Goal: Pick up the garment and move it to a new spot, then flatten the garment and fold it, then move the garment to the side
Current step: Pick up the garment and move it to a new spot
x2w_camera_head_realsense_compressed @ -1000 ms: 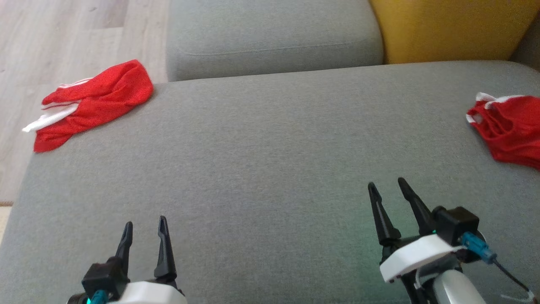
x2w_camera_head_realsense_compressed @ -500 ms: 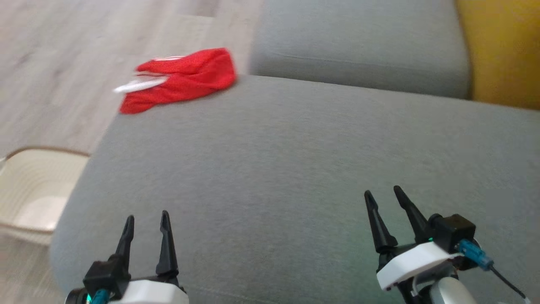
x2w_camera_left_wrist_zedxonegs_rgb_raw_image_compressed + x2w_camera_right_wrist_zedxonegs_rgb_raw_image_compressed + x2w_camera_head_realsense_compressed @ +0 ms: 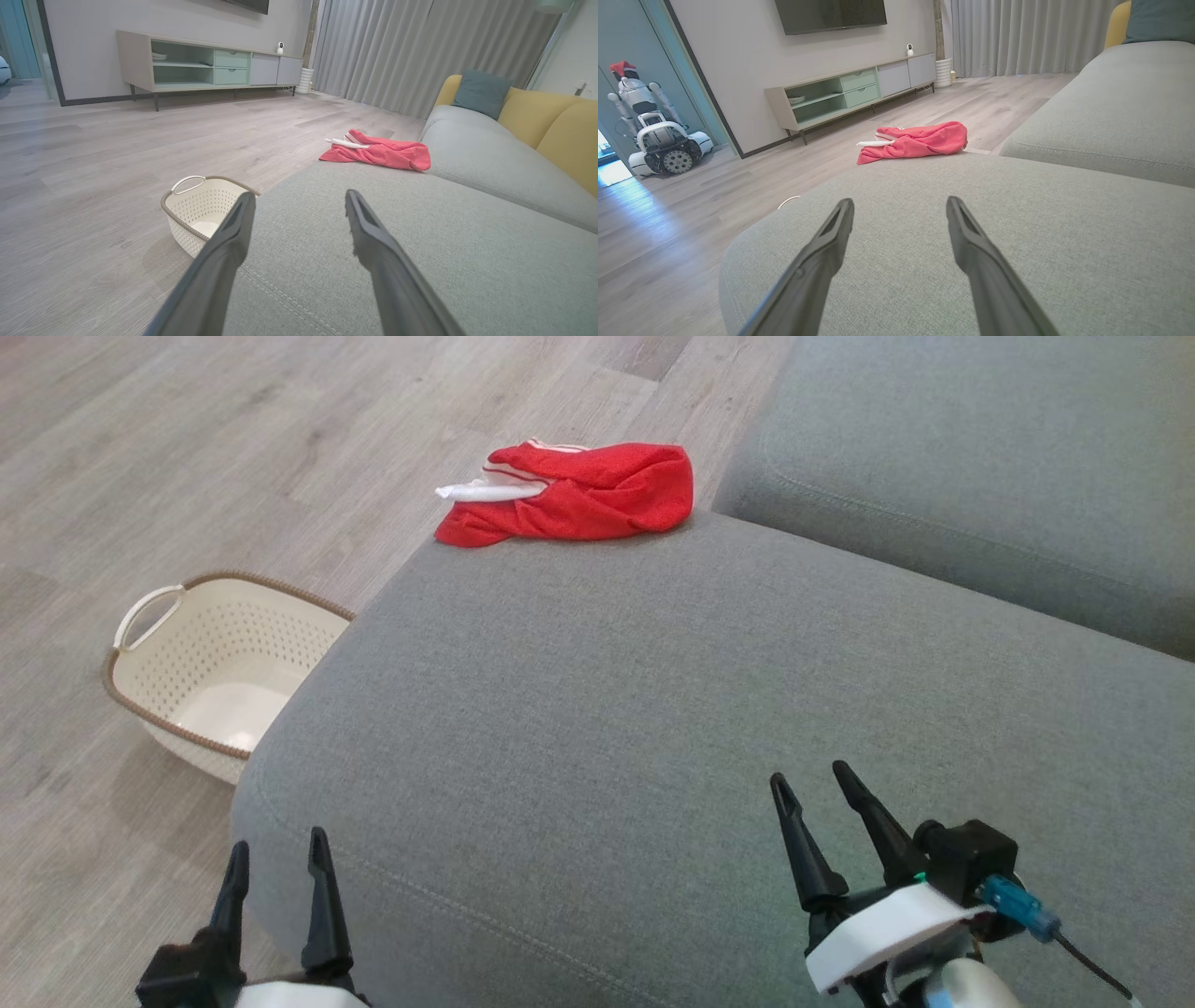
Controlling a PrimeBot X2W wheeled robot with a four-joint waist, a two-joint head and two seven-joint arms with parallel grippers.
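A crumpled red garment with white trim lies at the far left corner of the grey sofa seat, partly over its edge. The same garment sits far ahead of the fingers in the left wrist view, and the garment is likewise distant in the right wrist view. My left gripper is open at the lower left, over the seat's near left edge. Low on the right, my right gripper hovers open above the seat. Both hold nothing.
A cream perforated basket with a brown rim stands on the wooden floor left of the sofa. A second grey cushion lies at the upper right. The wrist views show a TV cabinet, curtains and another robot.
The head camera has swung left: the garment now sits near top centre, the basket has come into view, and the second red garment at the right has left the picture. Both grippers stay open.
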